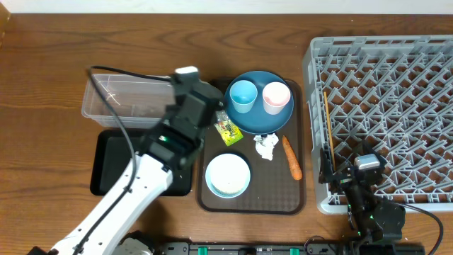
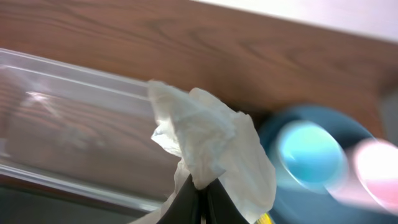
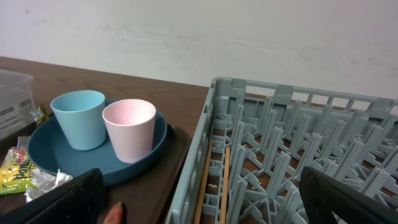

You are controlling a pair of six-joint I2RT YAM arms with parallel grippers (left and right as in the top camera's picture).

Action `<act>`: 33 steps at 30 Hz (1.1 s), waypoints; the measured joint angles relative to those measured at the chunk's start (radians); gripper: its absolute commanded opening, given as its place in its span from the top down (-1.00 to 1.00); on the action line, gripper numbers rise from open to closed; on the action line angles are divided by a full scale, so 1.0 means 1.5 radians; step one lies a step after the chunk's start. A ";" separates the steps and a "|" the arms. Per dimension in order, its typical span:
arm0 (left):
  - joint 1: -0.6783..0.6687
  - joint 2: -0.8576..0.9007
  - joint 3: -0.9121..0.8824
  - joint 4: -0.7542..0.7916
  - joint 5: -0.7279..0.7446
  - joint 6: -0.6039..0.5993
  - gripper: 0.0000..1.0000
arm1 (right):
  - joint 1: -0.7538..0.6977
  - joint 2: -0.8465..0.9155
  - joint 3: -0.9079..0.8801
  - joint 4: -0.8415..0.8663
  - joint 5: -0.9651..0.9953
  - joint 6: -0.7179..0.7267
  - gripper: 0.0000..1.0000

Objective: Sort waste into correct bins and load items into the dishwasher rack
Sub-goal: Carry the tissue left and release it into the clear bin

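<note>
My left gripper (image 2: pixel 202 202) is shut on a crumpled white napkin (image 2: pixel 211 137), held up beside the clear tub (image 2: pixel 74 118). Seen from overhead, that gripper (image 1: pixel 211 106) hangs between the clear tub (image 1: pixel 120 99) and the dark blue plate (image 1: pixel 258 117); the napkin is hidden under it. On the plate stand a light blue cup (image 1: pixel 242 95) and a pink cup (image 1: pixel 276 97). A yellow-green wrapper (image 1: pixel 228 131), a crumpled whitish wad (image 1: pixel 266 146), an orange carrot (image 1: pixel 292 157) and a pale bowl (image 1: pixel 228 174) lie nearby. My right gripper (image 3: pixel 205 205) stands open over the left wall of the grey rack (image 1: pixel 389 106).
The black tray (image 1: pixel 113 166) lies in front of the clear tub, partly under my left arm. A brown serving tray (image 1: pixel 251 205) carries the plate, bowl and waste. Two wooden chopsticks (image 3: pixel 227 180) lie inside the rack along its left wall.
</note>
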 measured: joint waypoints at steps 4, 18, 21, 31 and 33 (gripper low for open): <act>0.069 0.005 0.000 0.026 -0.017 0.005 0.88 | 0.000 0.000 0.000 0.000 0.000 0.000 -0.99; 0.285 0.120 0.000 0.065 -0.025 0.007 0.87 | 0.000 0.000 0.000 0.000 0.000 0.000 -0.98; 0.311 0.162 0.000 0.070 -0.025 0.007 0.88 | 0.000 0.000 0.000 0.000 0.000 0.000 -0.99; 0.341 0.203 0.000 0.085 -0.027 0.013 -0.18 | 0.000 0.000 0.000 0.000 0.000 0.000 -0.99; 0.341 0.199 0.000 0.085 -0.026 0.013 -0.25 | 0.000 0.000 0.000 0.000 0.000 0.000 -0.98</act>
